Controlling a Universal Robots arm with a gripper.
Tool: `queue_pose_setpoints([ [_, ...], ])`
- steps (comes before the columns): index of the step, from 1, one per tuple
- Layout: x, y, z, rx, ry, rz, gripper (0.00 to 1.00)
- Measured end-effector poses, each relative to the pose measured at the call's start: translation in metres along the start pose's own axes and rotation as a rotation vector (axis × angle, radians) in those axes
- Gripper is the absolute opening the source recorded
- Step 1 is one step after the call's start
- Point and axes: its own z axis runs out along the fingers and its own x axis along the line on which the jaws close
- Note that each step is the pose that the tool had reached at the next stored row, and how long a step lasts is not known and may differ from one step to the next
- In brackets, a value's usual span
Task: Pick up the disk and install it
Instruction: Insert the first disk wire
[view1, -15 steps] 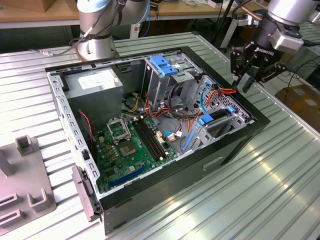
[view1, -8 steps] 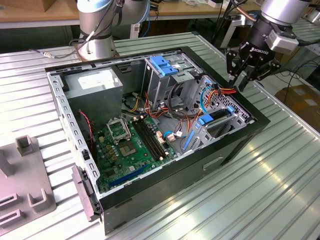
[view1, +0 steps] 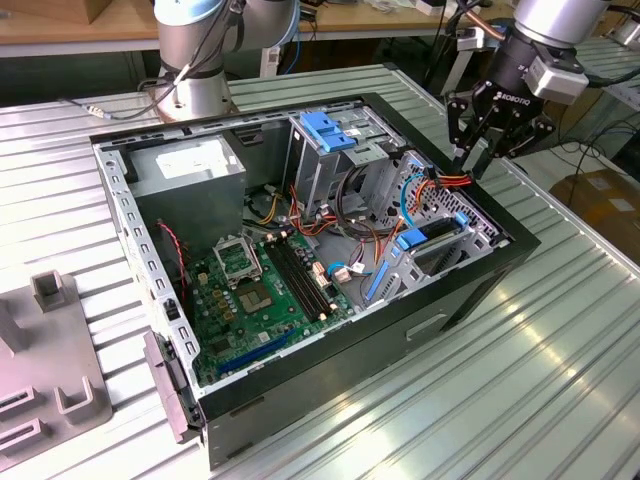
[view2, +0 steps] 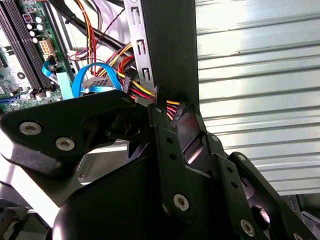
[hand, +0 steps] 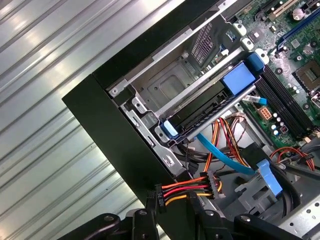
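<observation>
The disk (hand: 202, 111) lies in the drive bay at the front corner of the open computer case (view1: 470, 290), a dark slab with blue rails along its sides. In the exterior view the disk (view1: 438, 250) is at the case's right. My gripper (view1: 472, 163) hangs over the case rim a little beyond the disk, apart from it. In both wrist views my gripper (view2: 175, 114) (hand: 172, 212) has its fingers close on either side of a black power connector (hand: 159, 196) with red, yellow and black wires. That connector (view2: 172, 110) sits at the rim.
The motherboard (view1: 260, 285) fills the case floor, with the power supply (view1: 190, 170) at the back and a grey cage with a blue handle (view1: 330, 135) beside it. Blue data cables (view2: 95, 75) and loose wires cross near the bay. A grey fixture (view1: 50, 350) is at the exterior view's left.
</observation>
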Motion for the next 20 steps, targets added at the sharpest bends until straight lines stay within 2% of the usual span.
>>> queue_pose_setpoints([
  [4, 0.0, -0.0001, 0.0002, -0.0001, 0.0003, 0.0, 0.37],
  [8, 0.0017, 0.0015, 0.0012, 0.0045, 0.0063, -0.007, 0.37],
  [15, 0.0027, 0.0029, -0.0018, 0.0048, 0.0065, -0.008, 0.37],
  [20, 0.0094, 0.0113, -0.0017, 0.0049, 0.0067, -0.015, 0.37],
])
